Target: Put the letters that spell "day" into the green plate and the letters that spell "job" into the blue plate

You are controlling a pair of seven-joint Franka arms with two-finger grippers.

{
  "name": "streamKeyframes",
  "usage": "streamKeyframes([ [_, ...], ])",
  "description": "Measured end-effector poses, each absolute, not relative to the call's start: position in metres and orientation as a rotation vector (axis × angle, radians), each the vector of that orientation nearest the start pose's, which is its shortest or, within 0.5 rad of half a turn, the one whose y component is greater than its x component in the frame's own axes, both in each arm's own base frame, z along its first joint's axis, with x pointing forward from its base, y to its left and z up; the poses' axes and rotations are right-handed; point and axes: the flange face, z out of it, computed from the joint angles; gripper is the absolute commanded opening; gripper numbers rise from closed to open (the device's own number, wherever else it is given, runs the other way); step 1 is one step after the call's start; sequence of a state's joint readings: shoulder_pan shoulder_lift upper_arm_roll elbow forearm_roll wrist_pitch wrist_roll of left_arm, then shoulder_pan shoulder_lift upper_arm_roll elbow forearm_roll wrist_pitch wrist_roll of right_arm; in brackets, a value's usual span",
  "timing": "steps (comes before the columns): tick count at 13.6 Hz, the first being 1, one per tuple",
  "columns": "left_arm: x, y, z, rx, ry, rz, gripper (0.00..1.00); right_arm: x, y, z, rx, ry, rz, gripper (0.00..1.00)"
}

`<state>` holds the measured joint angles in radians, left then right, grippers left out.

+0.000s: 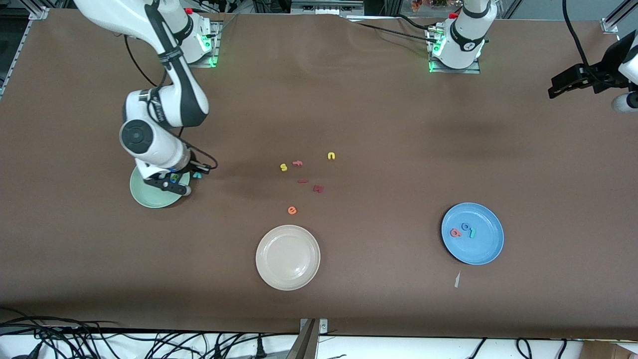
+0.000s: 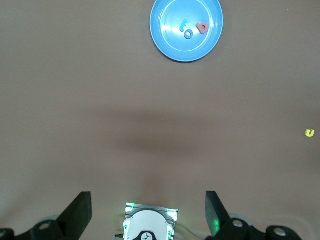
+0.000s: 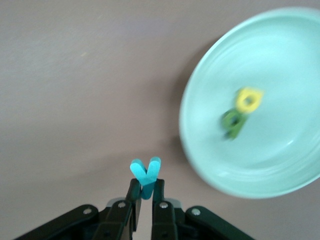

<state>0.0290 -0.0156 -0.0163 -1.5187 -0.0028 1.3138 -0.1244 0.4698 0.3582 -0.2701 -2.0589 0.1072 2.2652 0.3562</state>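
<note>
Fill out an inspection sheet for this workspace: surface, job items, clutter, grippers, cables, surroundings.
Surface: brown table, with a small pale scrap near the blue plate.
Job items: green plate holds the yellow "a" and the dark green "d"; the teal "y" is not in it. Blue plate holds the "j", "o" and "b".
Clutter: cream plate; loose letters mid-table, yellow "s", yellow "n", orange "e" and dark red ones.
Grippers: right gripper shut on the teal "y", beside the green plate's rim; left gripper open, waiting high over the table.
Cables: a tangle along the table's edge nearest the front camera.
Surroundings: metal frame rails, and equipment beyond the table's far edge.
</note>
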Motion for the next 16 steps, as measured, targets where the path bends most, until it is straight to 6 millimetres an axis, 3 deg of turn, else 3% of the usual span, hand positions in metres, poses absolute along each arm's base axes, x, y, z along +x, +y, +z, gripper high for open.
streamKeyframes([
  [2,0.526,0.004,0.635,-3.113,-0.207,0.300,1.00,0.570,0.077,0.253,-3.194,0.192,0.211,0.08],
  [3,0.527,0.002,0.634,-3.112,-0.202,0.302,1.00,0.572,0.057,0.249,-3.200,0.113,0.224,0.30],
  [4,0.527,0.002,0.634,-3.112,-0.199,0.302,1.00,0.573,0.040,0.245,-3.200,0.061,0.238,0.86],
  [5,0.528,0.001,0.634,-3.113,-0.198,0.299,1.00,0.574,0.028,0.242,-3.199,0.033,0.248,1.00],
  [6,0.528,0.002,0.635,-3.113,-0.199,0.296,1.00,0.576,0.023,0.241,-3.199,0.017,0.249,1.00],
  [8,0.528,0.004,0.635,-3.113,-0.206,0.295,1.00,0.582,0.031,0.249,-3.196,-0.009,0.249,1.00],
  [13,0.529,0.010,0.635,-3.114,-0.223,0.291,1.00,0.608,0.077,0.322,-3.164,-0.108,0.398,1.00],
  [16,0.529,0.010,0.636,-3.114,-0.224,0.290,1.00,0.612,0.107,0.350,-3.158,-0.176,0.434,1.00],
])
